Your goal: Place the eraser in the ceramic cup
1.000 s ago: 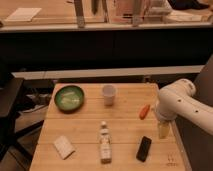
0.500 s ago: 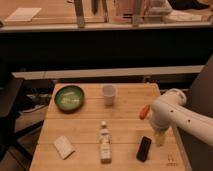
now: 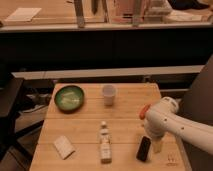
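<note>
The black eraser (image 3: 144,148) lies flat on the wooden table (image 3: 125,127), near the front right corner. The white ceramic cup (image 3: 108,94) stands upright at the back middle of the table, nothing visible in it. My white arm reaches in from the right. Its gripper (image 3: 157,145) hangs low over the table just right of the eraser and stands open, with nothing in it. The arm's elbow covers part of the table's right edge.
A green bowl (image 3: 69,97) sits at the back left. A small white bottle (image 3: 105,142) lies in the front middle, and a flat white block (image 3: 64,146) lies at the front left. An orange piece (image 3: 144,111) peeks out behind the arm. A dark shelf runs behind the table.
My arm has swung leftward and down toward the table's front, bringing the gripper from beside the orange piece to just right of the eraser. No object has moved.
</note>
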Robot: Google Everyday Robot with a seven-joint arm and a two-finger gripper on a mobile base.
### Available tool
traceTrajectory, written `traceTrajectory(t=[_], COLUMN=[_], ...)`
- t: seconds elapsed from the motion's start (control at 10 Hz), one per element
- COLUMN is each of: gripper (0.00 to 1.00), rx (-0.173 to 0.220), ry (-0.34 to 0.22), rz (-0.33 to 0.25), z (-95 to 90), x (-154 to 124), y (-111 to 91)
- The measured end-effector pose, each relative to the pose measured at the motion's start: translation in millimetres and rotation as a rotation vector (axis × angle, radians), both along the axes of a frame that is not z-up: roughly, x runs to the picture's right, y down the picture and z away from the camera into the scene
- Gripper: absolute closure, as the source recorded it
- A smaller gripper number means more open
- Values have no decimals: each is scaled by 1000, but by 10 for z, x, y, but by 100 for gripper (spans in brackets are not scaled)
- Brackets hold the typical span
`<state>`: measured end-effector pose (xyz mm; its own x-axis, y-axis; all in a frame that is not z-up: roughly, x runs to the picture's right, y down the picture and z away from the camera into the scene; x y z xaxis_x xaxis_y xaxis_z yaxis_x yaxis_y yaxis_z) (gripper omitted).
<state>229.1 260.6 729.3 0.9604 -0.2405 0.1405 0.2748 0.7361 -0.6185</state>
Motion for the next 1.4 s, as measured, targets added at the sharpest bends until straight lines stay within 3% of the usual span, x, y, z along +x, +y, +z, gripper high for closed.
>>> traceTrajectory(t=[0.5, 1.4], gripper=[20, 20], rx=[-10, -28], ry=[-49, -116], rz=[-56, -121], z=[163, 235], x=[-85, -186], y=[263, 462])
